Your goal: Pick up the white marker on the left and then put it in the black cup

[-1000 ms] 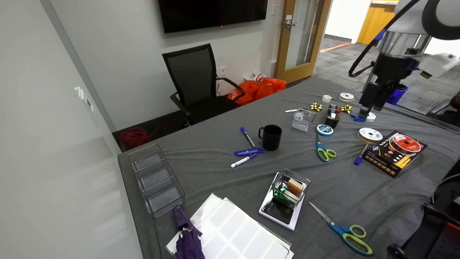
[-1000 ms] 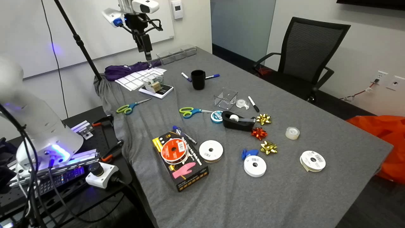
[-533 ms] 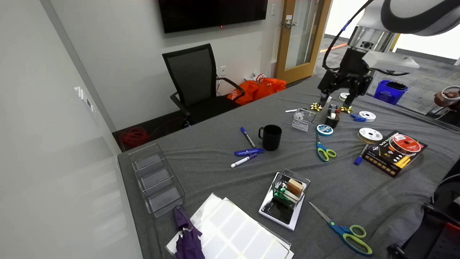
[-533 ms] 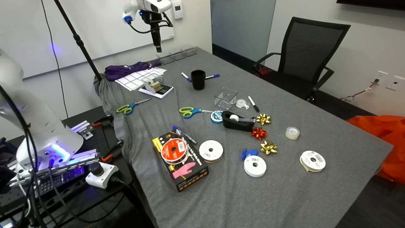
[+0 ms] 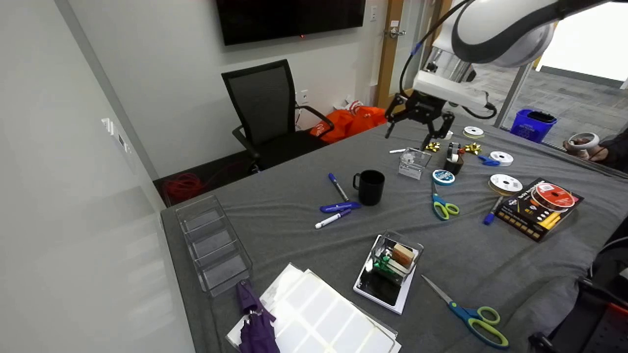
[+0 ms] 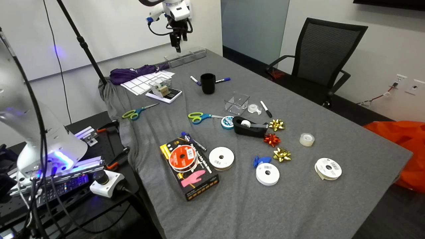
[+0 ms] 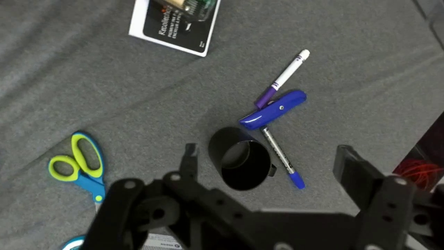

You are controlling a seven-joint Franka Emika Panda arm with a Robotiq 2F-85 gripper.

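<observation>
Two white-bodied markers lie on the grey table. The white marker on the left in both exterior views (image 5: 326,222) (image 6: 193,79) has a purple cap; in the wrist view the white marker (image 7: 289,73) has its cap end against a blue cutter. A white marker with a black end (image 6: 263,105) lies farther right. The black cup (image 5: 371,189) stands upright, handle out; it also shows in both the exterior view (image 6: 208,84) and the wrist view (image 7: 222,147). My gripper (image 5: 406,141) is open and empty, well above the table (image 6: 181,45); its fingers straddle the cup in the wrist view (image 7: 267,150).
The blue cutter (image 7: 277,111) and a silver marker with blue cap (image 7: 281,152) lie beside the cup. A clear box (image 5: 414,162), tape dispenser (image 6: 249,129), scissors (image 5: 445,208) and an ink pad bearing a clear container (image 5: 378,289) stand around.
My gripper has moved leftward in the exterior view with the chair behind the cup, and rightward in the view showing the robot base. It has also turned. Objects on the table have not moved.
</observation>
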